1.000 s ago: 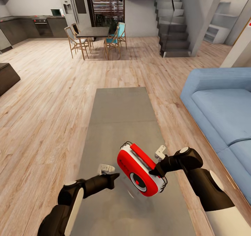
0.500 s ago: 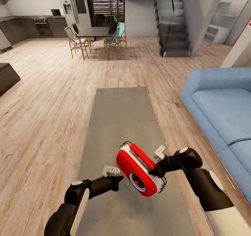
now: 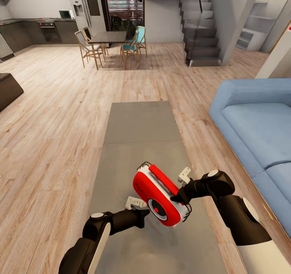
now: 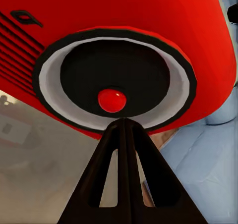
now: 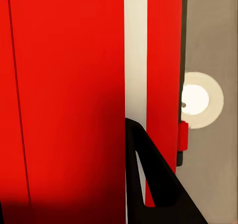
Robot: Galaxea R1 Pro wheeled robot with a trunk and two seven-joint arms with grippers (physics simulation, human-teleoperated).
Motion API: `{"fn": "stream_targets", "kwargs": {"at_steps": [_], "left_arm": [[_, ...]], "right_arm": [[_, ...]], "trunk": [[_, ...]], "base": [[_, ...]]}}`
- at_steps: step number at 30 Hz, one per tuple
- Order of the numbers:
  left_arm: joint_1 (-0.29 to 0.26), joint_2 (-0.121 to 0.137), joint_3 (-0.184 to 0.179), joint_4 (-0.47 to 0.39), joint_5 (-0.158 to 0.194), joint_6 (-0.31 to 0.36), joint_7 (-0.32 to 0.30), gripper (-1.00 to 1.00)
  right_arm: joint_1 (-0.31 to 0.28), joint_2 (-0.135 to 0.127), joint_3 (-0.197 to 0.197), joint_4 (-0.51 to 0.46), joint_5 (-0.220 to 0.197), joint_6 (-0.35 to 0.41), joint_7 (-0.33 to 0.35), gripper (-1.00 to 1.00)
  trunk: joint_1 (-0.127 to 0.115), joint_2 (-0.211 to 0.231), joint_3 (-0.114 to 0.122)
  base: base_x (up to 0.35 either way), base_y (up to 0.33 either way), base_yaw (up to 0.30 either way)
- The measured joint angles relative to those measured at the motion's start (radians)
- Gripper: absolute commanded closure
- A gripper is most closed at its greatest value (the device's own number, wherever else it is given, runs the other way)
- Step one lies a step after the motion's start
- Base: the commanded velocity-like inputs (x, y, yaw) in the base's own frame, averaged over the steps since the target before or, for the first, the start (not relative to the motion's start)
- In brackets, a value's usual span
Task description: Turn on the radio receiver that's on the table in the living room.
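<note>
The radio receiver (image 3: pixel 155 193), with a red front and a white body, is tilted above the near end of the grey table (image 3: pixel 137 132). My right gripper (image 3: pixel 175 198) is shut on its right side. The right wrist view has one dark finger (image 5: pixel 148 184) lying against the red and white casing (image 5: pixel 64 95). My left gripper (image 3: pixel 146 213) is shut, its tip right at the round dial on the radio's face. In the left wrist view the joined fingertips (image 4: pixel 122 122) sit just under the small red knob (image 4: pixel 111 99) in the dial's middle.
A light blue sofa (image 3: pixel 258 128) runs along the table's right side. Wood plank floor (image 3: pixel 52 128) lies to the left. Far back stand a dark dining table with chairs (image 3: pixel 107 37), the kitchen (image 3: pixel 36 27) and a staircase (image 3: pixel 200 31).
My left gripper has moved right, up to the radio's dial. The radio and my right gripper have shifted slightly left and up.
</note>
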Motion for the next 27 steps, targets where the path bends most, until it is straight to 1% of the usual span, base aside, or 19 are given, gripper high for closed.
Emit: {"fn": "stream_targets", "kwargs": {"at_steps": [8, 14, 18, 23, 27], "left_arm": [[0.0, -0.011, -0.005, 0.007, 0.001, -0.016, 0.0, 1.0], [-0.001, -0.015, -0.006, 0.006, -0.002, -0.017, 0.0, 1.0], [-0.016, -0.015, -0.006, 0.014, -0.001, -0.017, 0.001, 1.0], [-0.044, -0.015, -0.006, 0.074, -0.004, -0.036, 0.003, 1.0], [-0.05, -0.015, -0.006, 0.101, -0.003, -0.059, 0.003, 1.0]], "right_arm": [[0.0, 0.003, 0.002, -0.004, -0.002, 0.001, 0.002, 1.0], [0.0, 0.004, 0.002, -0.004, -0.002, 0.001, 0.023, 1.0], [0.0, 0.004, 0.002, -0.004, -0.002, 0.0, 0.027, 1.0], [0.0, 0.004, 0.002, -0.004, -0.001, 0.0, 0.028, 1.0], [0.0, 0.004, 0.003, -0.004, -0.001, 0.0, 0.028, 1.0]], "trunk": [[0.0, 0.0, 0.0], [0.0, 0.0, 0.0], [0.0, 0.0, 0.0], [0.0, 0.0, 0.0], [0.0, 0.0, 0.0]], "base": [[0.0, 0.0, 0.0], [0.0, 0.0, 0.0], [0.0, 0.0, 0.0], [0.0, 0.0, 0.0], [0.0, 0.0, 0.0]]}}
